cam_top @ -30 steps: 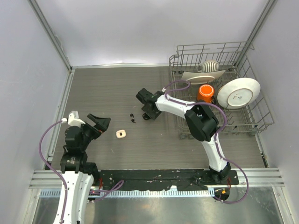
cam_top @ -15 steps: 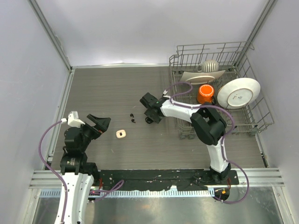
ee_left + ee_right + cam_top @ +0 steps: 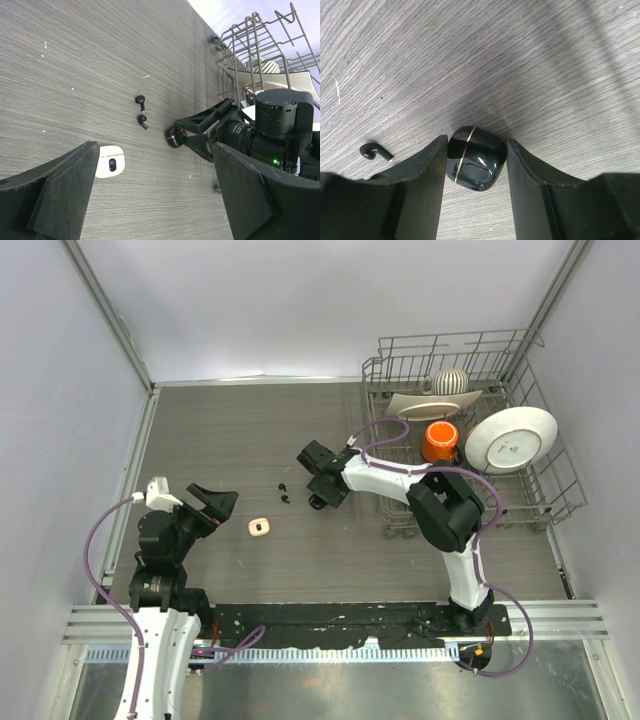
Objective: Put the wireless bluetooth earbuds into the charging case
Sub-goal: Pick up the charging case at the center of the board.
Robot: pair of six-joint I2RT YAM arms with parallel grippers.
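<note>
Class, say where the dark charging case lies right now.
In the right wrist view, the dark charging case sits on the table between the fingers of the right gripper; from above, it lies just right of the two black earbuds.

1. The grey wood-grain table (image 3: 220, 440) lies bare at far left.
2. A wire dish rack (image 3: 455, 338) walls off your right.
3. Two black stemmed earbuds (image 3: 142, 102) and a white rounded case (image 3: 260, 528) dot the middle.
4. A glossy dark case (image 3: 475, 165) fills the right tool's (image 3: 476, 145) gap.

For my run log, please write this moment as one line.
left gripper: open, empty | right gripper: shut on black case | black earbuds: loose on table | white case: untouched
</note>
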